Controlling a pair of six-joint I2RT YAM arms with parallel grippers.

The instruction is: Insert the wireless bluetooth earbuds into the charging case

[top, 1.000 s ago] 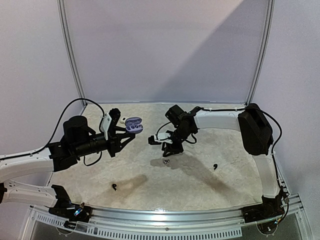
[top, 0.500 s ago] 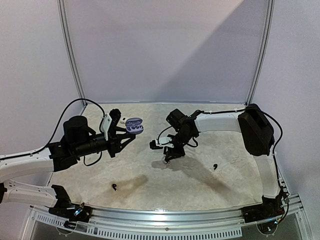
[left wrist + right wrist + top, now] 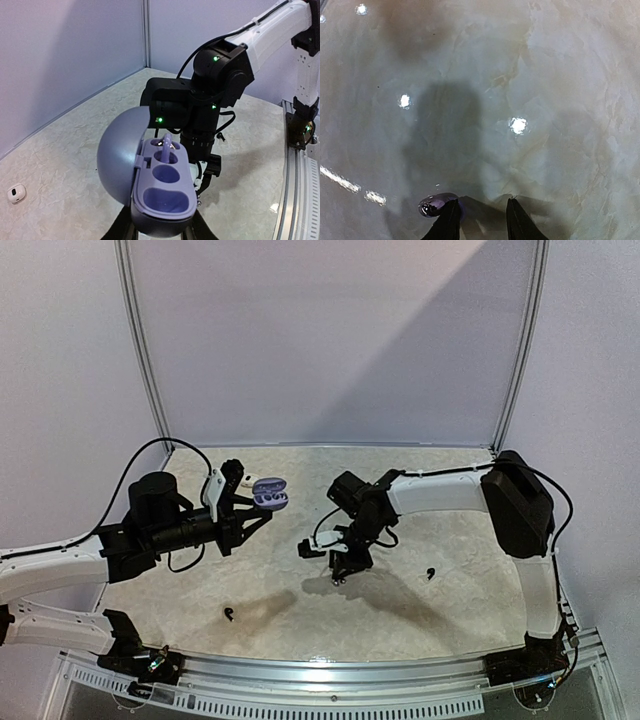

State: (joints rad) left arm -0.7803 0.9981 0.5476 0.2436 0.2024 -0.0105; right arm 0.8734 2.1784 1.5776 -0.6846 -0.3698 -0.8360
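Since a second ago, we find the right gripper (image 3: 481, 222) lowered to mid-bench (image 3: 450, 630) and drawn slightly toward the near edge; the left arm and case are unchanged. The right jaws stand parted with nothing between them, and the silvery-grey earbud (image 3: 434, 205) lies just outside one finger, apparently touching it. We judge the jaws must shift sideways to straddle it before closing. The left gripper (image 3: 159, 231) is clenched on the open charging case (image 3: 162, 200), held above the bench's far-left part, with a seated earbud (image 3: 167, 141) in one well.
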